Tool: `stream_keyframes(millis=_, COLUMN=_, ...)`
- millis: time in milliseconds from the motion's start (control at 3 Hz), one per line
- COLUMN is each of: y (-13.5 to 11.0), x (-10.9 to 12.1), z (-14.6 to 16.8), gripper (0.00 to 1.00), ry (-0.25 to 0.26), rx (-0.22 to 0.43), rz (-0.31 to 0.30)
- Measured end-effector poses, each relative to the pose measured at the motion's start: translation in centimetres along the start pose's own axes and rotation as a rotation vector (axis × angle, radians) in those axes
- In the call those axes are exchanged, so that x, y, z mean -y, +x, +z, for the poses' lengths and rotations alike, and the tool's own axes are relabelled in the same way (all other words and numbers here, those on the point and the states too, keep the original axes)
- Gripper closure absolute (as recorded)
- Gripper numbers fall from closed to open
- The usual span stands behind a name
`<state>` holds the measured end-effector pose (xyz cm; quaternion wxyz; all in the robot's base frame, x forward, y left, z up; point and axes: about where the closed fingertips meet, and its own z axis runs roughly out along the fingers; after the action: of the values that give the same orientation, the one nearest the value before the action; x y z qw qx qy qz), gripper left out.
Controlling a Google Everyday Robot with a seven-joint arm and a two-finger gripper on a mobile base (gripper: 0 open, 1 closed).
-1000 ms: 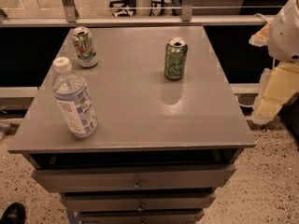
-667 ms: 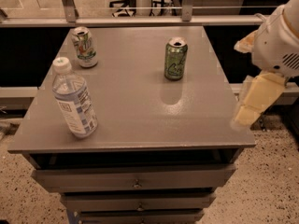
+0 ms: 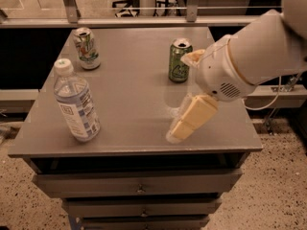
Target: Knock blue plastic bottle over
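The blue plastic bottle (image 3: 76, 102), clear with a white cap and a pale blue-and-white label, stands upright near the front left of the grey table top (image 3: 129, 104). My gripper (image 3: 181, 127), cream coloured on a white arm, hangs over the front right part of the table. It is to the right of the bottle, well apart from it and not touching it. It holds nothing that I can see.
A green drink can (image 3: 179, 60) stands at the back right, just behind my arm. A white-and-green drink can (image 3: 87, 48) stands at the back left, behind the bottle. Drawers (image 3: 139, 188) sit under the table top. A rail runs behind the table.
My arm has swung in from beyond the table's right edge to over the front right of the table, closer to the bottle. The bottle and both cans have not moved.
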<state>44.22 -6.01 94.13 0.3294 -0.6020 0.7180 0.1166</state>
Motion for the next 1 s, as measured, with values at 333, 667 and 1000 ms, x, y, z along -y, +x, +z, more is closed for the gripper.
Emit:
stream_keyframes(millis=333, y=-1.14, x=-0.05, z=0.03, gripper=0.0, ry=0.005, rx=0.033, rz=0.002)
stream_keyframes(millis=667, y=-1.14, x=-0.05, z=0.03, gripper=0.0, ry=0.005, rx=0.033, rz=0.002)
stream_keyframes(millis=1000, y=-1.5, x=0.02, z=0.95, gripper=0.0, ry=0.02, rx=0.058, rz=0.028)
